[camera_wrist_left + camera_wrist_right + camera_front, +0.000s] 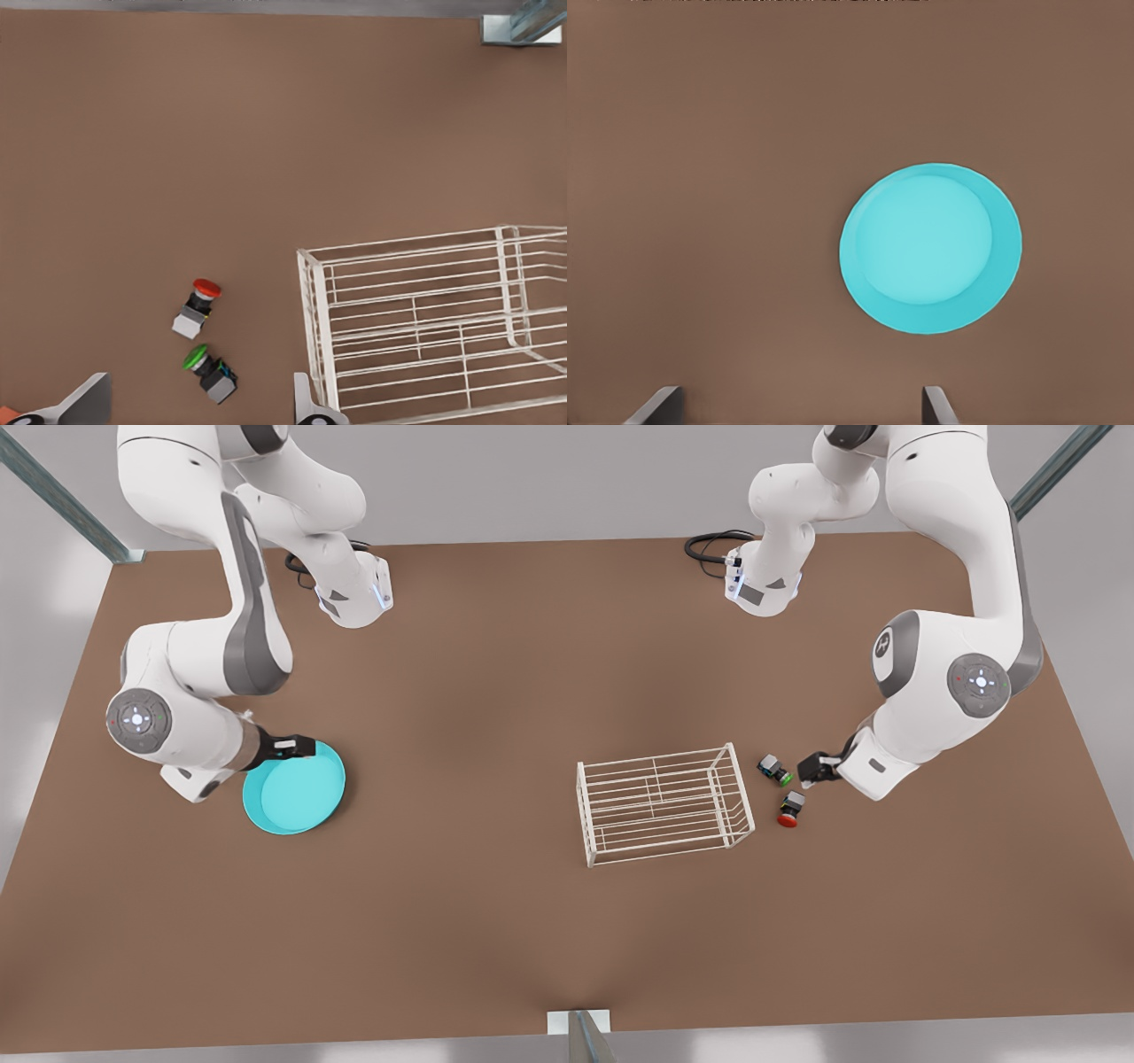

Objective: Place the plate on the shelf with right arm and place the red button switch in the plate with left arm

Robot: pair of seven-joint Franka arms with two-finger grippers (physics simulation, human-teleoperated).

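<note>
Hovering with both jaws apart: my right gripper at the plate's 11 o'clock rim, my left gripper beside the red button switch (3 o'clock of the empty shelf). Nothing moved yet.

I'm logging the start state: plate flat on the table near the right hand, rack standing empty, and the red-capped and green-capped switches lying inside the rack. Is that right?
Not quite: the red button switch and the green-capped switch lie on the table beside the shelf, near the left hand, as the front view shows. The plate near the right hand and the empty rack are right.
</note>
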